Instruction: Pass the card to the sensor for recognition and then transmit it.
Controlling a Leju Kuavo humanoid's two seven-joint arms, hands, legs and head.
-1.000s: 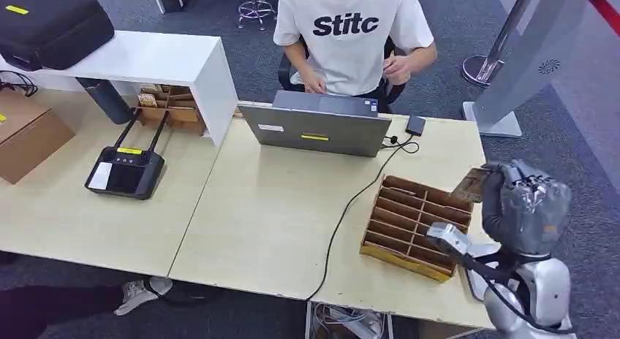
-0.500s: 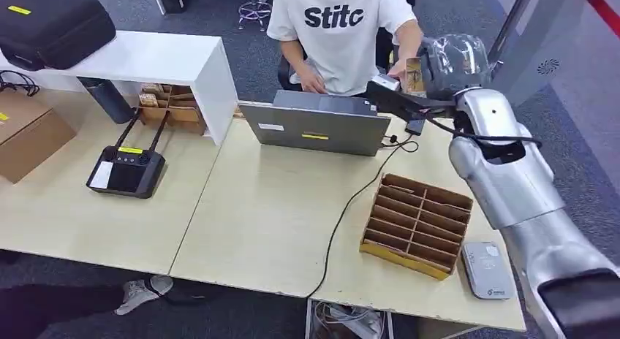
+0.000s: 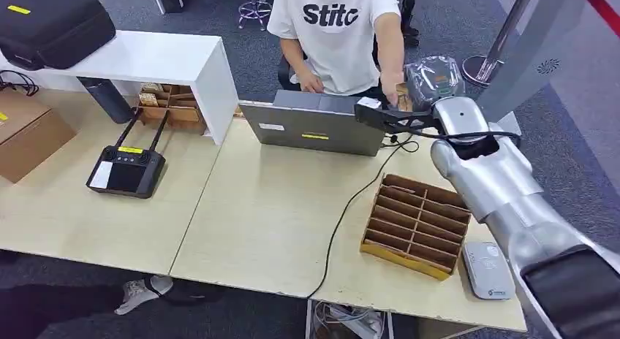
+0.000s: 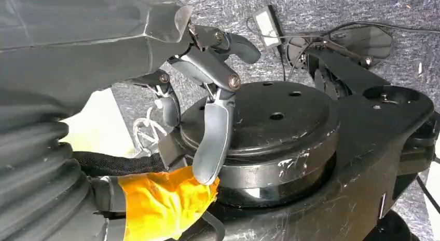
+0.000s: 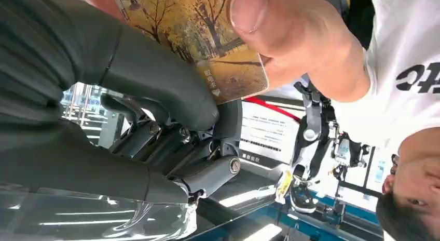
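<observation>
Nearest the robot, at the table's [image 3: 263, 229] near right corner, lies the grey card sensor [image 3: 488, 269], just right of a brown slotted organiser [image 3: 417, 226]; both lie well apart from the card. From the near right the silver right arm reaches away across the table toward the far edge, past the laptop [image 3: 314, 127]. The right hand [image 3: 433, 82], under a clear cover, is at the far side, and the card [image 5: 200, 41] is clamped between its thumb and dark fingers. In the right wrist view the person's hand [image 5: 290, 38] grips the card's outer end, thumb pressed flat on its face, so both parties hold it at once. The card's long axis runs outward from the robot's hand into the person's grip, which lies directly beyond the fingertips. Judged from this, the handover is at the release stage; the coming move appears to require the robot's fingers to part while the person holds on, otherwise the card may be tugged or dropped. The left hand [image 4: 207, 95] hangs low beside the robot's body, fingers loosely spread and holding nothing, well away from the card.
</observation>
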